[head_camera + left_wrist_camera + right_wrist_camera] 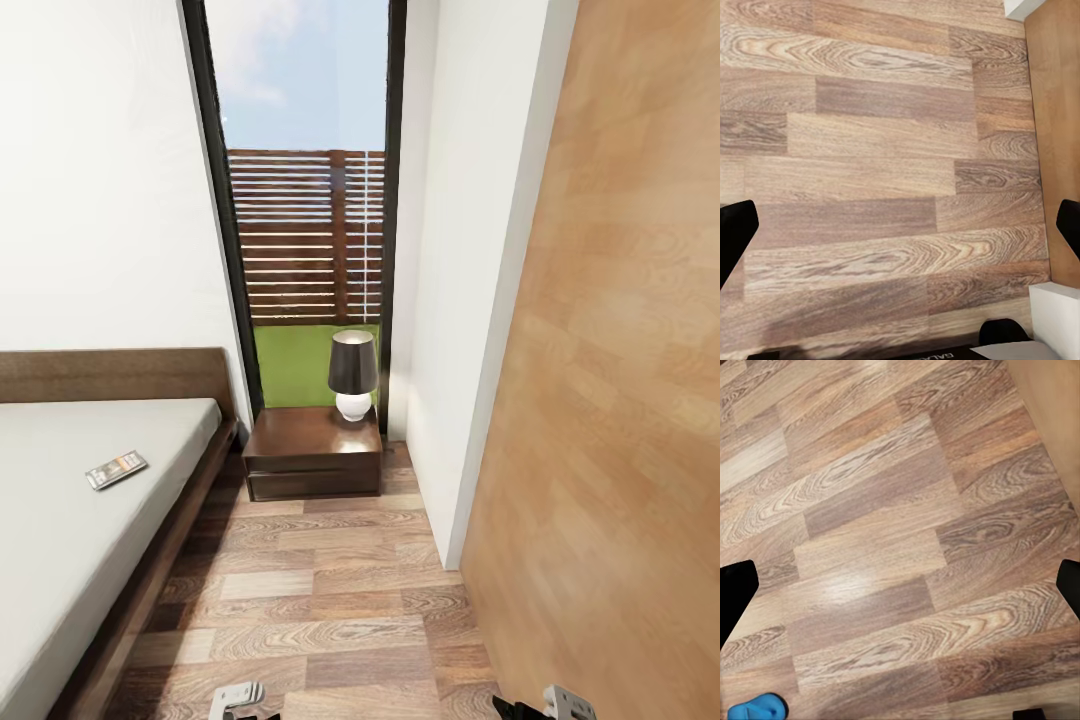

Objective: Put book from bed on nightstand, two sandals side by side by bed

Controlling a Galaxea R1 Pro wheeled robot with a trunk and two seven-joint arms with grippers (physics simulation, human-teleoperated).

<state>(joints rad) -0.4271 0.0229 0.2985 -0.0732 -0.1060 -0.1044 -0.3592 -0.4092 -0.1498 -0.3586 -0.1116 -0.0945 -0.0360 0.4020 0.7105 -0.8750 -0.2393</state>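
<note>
The book (116,469) lies on the bed (60,520), not yet on the nightstand (312,450) beside the bed. Both grippers' fingers are spread wide and hold nothing. A bit of blue sandal (757,708) shows on the floor (330,590).

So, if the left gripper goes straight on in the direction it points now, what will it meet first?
Most likely the wood-plank floor. The left gripper is open with nothing between its fingers, and its wrist view looks onto bare planks. How far away the floor is cannot be told.
</note>
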